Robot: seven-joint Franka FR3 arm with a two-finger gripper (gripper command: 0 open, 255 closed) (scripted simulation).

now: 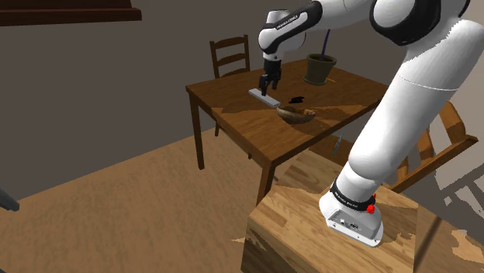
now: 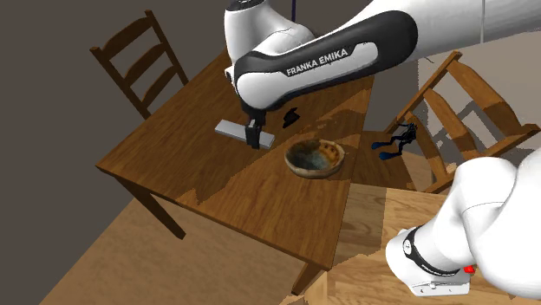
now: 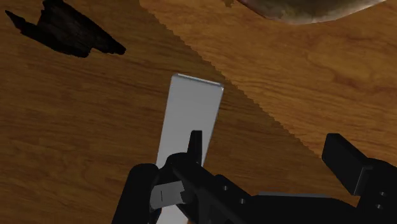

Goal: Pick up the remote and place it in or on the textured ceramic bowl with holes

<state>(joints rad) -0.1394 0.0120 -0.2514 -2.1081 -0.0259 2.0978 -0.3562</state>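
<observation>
Gripper [image 1: 269,84] is low over the brown table [image 1: 233,128], pointing down at the remote [image 1: 263,97]. The jaws stand wide apart, with a gap clearly wider than the remote, and nothing is clasped. In the wrist view one finger [image 3: 194,145] overlaps the near end of the remote, and the other finger sits off to the side over bare wood, so the remote is not between them. The remote is a flat grey slab and appears to lie on the tabletop. Cannot tell whether the overlapping finger touches it. The bowl [image 1: 296,115] is brown with a darker inside. It stands on the table just beside the remote, on the side towards the stand [image 1: 302,233], and the two are not touching. A small black object [image 1: 295,99] lies on the table near both, beyond the bowl in the shoulder view. A potted plant [image 1: 319,68] stands at the far table corner. One chair [image 1: 230,54] is behind the table, and a second chair [image 2: 451,104] is at the second exterior view's right. The arm's base sits on the light wooden stand.
</observation>
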